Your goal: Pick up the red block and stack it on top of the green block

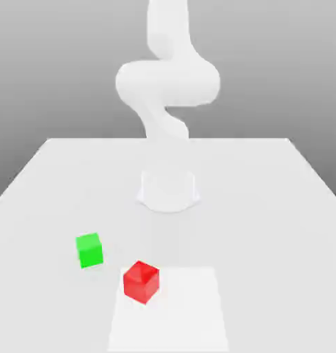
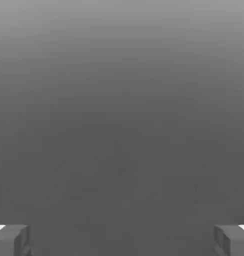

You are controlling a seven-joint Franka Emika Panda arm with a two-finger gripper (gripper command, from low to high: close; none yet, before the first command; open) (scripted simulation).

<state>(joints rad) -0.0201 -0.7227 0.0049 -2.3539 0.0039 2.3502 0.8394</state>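
The red block (image 1: 141,281) sits on the white table (image 1: 267,207) near its front edge, turned at an angle. The green block (image 1: 89,249) rests on the table a short way behind it, toward the exterior view's left, apart from it. In the hand view my gripper (image 2: 122,241) is open, its two grey fingertips (image 2: 12,240) standing far apart with nothing between them. Past the fingertips lies plain grey background.
The white arm (image 1: 167,83) rises from its round base (image 1: 168,189) at the table's middle and runs up out of the exterior view. A paler rectangular patch (image 1: 177,310) lies on the table by the red block.
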